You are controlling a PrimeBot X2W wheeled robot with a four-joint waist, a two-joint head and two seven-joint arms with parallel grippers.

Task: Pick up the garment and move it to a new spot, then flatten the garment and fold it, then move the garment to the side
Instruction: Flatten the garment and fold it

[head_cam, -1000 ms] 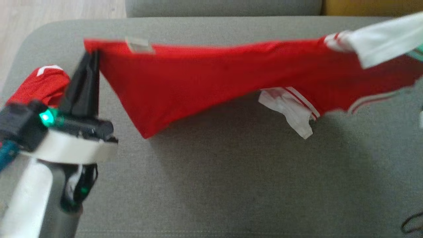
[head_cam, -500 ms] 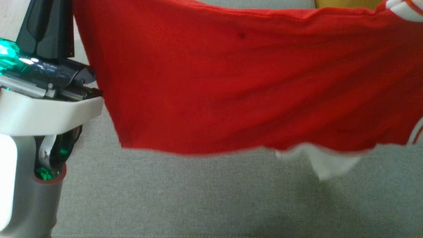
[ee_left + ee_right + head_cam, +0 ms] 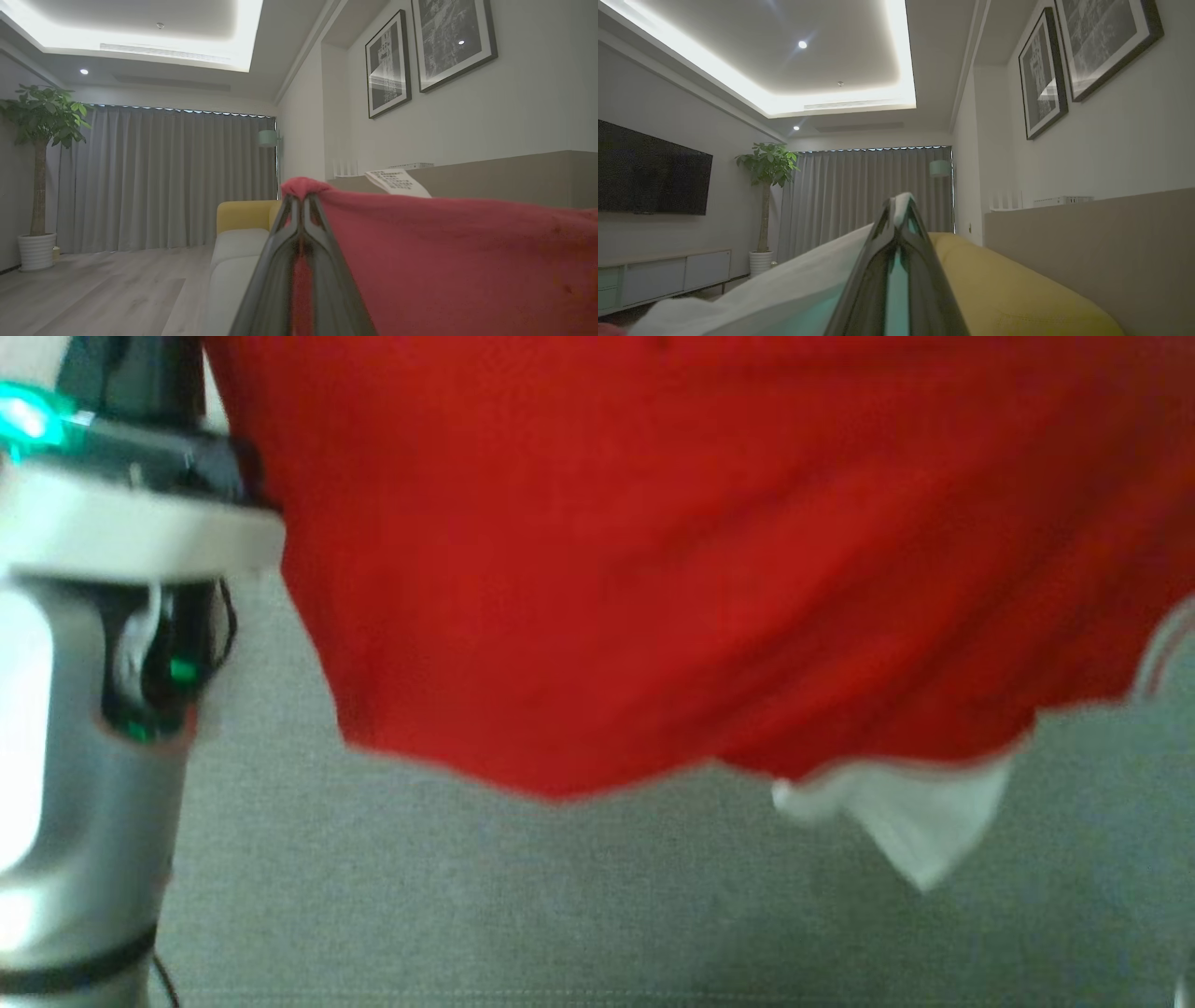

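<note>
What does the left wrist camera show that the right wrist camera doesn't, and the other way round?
Left wrist: the left gripper shut on the garment at its red cloth, beside a white label. Right wrist: the right gripper shut on the garment's white part, and a dark TV. Both: potted plant, grey curtain, framed pictures, yellow cushion.
</note>
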